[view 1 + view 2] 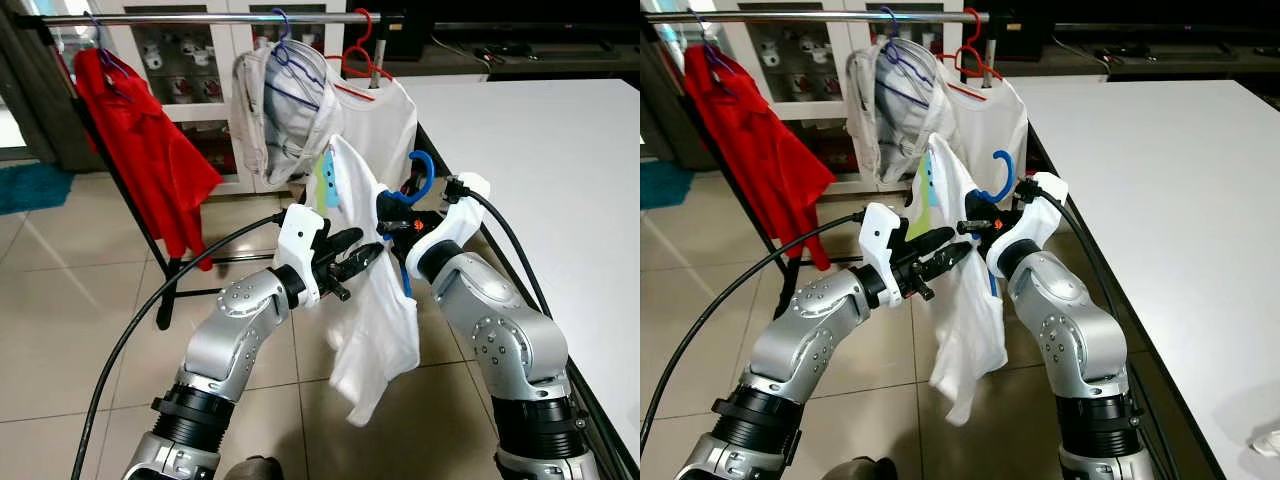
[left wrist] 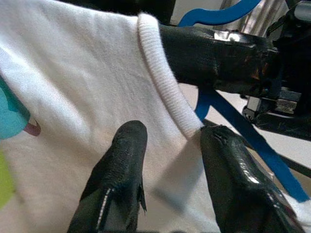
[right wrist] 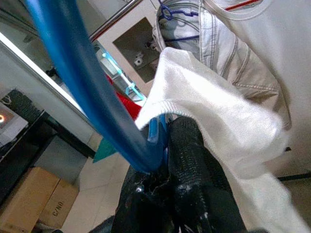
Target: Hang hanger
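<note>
Blue plastic hanger (image 1: 421,178) carries a white T-shirt (image 1: 385,320), its hook curving up just above the right gripper (image 1: 392,226), whose fingers pinch the hanger's neck. The left gripper (image 1: 352,262) sits just beside, fingers spread, touching the shirt's ribbed collar (image 2: 165,82).

Rack (image 1: 200,18) behind with hung garments (image 1: 290,110) — table (image 1: 540,150) right — shirt (image 1: 375,310) between arms.
</note>
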Tool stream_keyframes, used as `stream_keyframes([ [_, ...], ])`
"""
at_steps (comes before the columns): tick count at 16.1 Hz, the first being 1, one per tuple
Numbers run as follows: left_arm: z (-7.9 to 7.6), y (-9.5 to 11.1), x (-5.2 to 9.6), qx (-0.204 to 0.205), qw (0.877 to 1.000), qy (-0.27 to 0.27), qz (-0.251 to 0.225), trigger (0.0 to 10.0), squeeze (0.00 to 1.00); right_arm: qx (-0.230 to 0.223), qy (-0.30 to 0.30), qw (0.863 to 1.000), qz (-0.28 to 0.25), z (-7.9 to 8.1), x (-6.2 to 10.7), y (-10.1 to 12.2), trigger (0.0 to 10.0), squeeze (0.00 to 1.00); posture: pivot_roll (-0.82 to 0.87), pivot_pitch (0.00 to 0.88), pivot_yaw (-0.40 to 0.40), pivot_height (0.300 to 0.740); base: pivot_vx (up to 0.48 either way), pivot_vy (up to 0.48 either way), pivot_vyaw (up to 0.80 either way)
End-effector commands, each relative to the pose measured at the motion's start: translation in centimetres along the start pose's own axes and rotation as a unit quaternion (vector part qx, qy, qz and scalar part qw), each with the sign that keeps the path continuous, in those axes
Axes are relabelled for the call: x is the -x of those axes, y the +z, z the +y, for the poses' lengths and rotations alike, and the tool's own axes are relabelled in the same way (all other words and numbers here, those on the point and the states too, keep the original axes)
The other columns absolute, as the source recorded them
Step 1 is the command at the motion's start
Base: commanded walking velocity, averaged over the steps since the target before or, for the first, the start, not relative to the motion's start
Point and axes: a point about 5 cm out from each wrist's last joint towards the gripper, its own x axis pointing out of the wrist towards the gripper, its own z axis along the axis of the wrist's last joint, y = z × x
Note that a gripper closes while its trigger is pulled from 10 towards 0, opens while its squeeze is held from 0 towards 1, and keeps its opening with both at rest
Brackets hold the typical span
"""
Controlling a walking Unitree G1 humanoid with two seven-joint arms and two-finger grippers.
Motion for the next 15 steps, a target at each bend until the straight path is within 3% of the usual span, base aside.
stream_keyframes([
  [1, 0.1, 0.4, -0.3, -0.004, 1.000, -0.006, -0.004, 0.0, 0.00, 0.004, 0.004, 1.000, -0.010, 0.0, 0.0, 0.6, 10.0, 0.00, -0.10, 0.000, -0.014, 0.740, 0.000, 0.000, 0.00],
  [15, 0.9, 0.2, -1.3, 0.028, 0.999, -0.036, -0.024, 0.0, 0.00, 0.004, 0.008, 1.000, -0.011, 0.2, 0.0, 0.7, 10.0, 0.00, -0.11, 0.000, -0.005, 0.740, 0.000, 0.000, 0.00],
])
